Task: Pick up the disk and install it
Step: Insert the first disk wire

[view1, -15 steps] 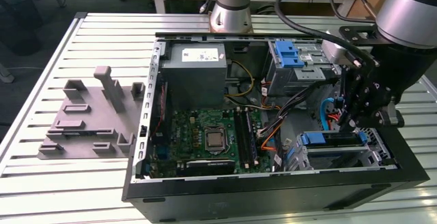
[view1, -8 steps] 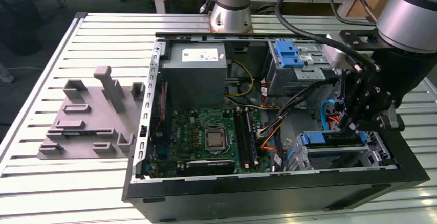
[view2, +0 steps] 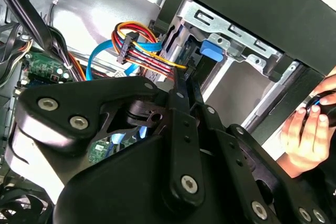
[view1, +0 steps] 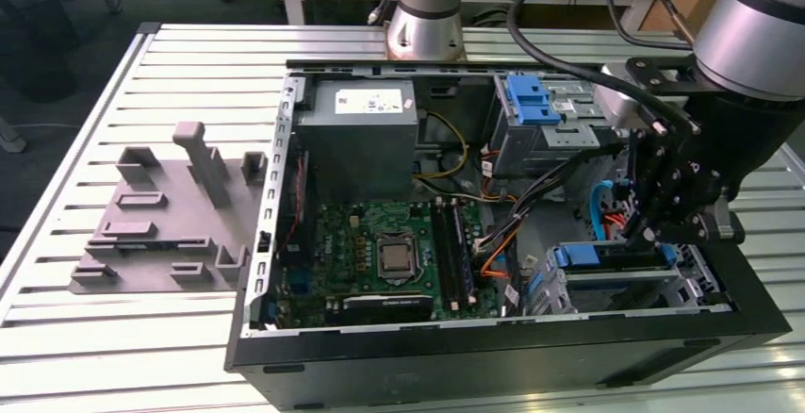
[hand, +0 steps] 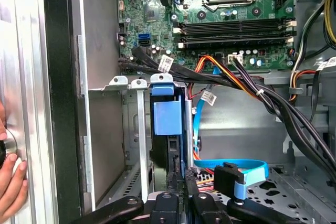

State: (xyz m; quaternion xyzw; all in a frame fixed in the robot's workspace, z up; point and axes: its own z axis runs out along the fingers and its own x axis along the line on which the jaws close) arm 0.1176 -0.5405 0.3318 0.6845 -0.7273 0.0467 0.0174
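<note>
A: Exterior view, counted from the computer case (view1: pixel 503 356)?
B: One case, lying open on the slatted desk (view1: pixel 75 338). One gray power supply box (view1: pixel 358 140) at its far end; one motherboard (view1: pixel 377 262) on its floor. Two blue-fronted bays along the side toward the exterior view's right: a far one topped by a blue latch bracket (view1: pixel 534 100), and a near drive cage (view1: pixel 635 281). One gray fixture plate (view1: pixel 164 215) on the desk outside the case, toward the exterior view's left, close beside it.

A: Gripper and disk?
B: One gripper (view1: pixel 642 234), hanging just above the near cage. The disk (view1: pixel 613 256) sits in that cage, blue carrier edge up. Whether the fingers grip it I cannot tell.

A: Second wrist view?
B: One black gripper linkage (view2: pixel 173 145) in front, one bundle of coloured cables (view2: pixel 139 45), one blue tab (view2: pixel 212 51) on the cage. Two hands (view2: pixel 307 129) outside the case wall.

A: First wrist view, edges and room?
B: The disk (hand: pixel 167 116) stands between the cage's metal rails (hand: pixel 142 129), closer to the right one. One blue flat cable (hand: pixel 231 166) lies just beside the cage; open floor beyond it.
</note>
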